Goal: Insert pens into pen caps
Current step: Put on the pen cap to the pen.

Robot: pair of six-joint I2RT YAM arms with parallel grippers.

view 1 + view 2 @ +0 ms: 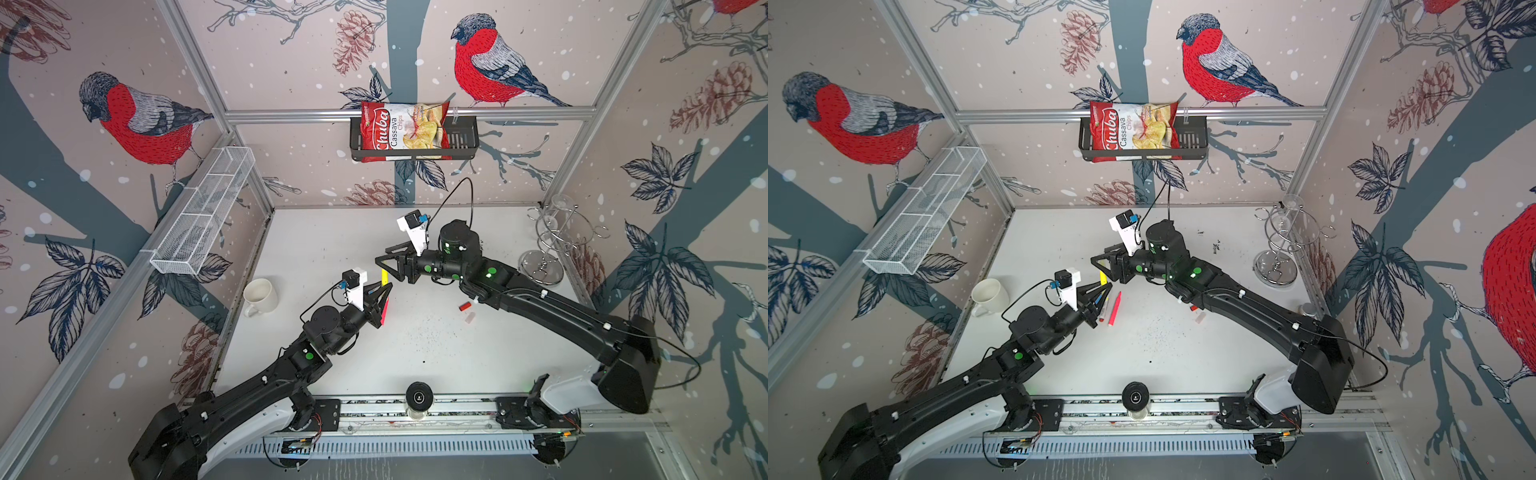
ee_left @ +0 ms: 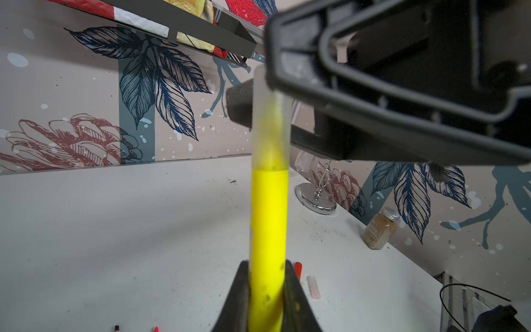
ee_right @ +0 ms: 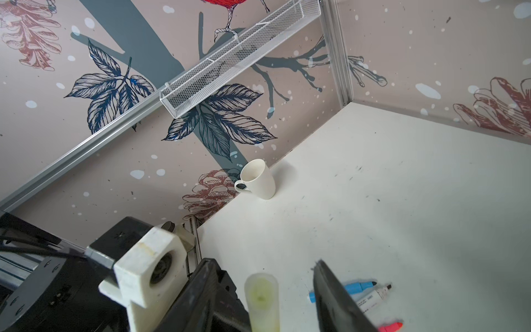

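Closest to the left wrist camera, the left pincer (image 2: 265, 270) is clamped tight on the yellow pen (image 2: 268, 218). A translucent cap (image 2: 268, 129) sits over the pen's far end, and the right pincer (image 2: 255, 86) straddles that cap. Beyond, on the counter (image 2: 115, 230), a red cap (image 2: 298, 270) and a whitish cap (image 2: 313, 287) lie just beside each other. From the right wrist camera, the right pincer's fingers (image 3: 330, 293) stand partly open on either side of the translucent cap, with bare counter showing between it and one finger, so nothing is gripped. Past them, a blue pen (image 3: 356, 287), a white pen (image 3: 373, 299) and a pink pen (image 3: 390, 327) lie close together. In both top views the pincers meet at mid-counter. The three loose pens lie just right of the left pincer, and the two loose caps lie right of centre by the right forearm. A mug (image 1: 989, 296) stands at the left edge.
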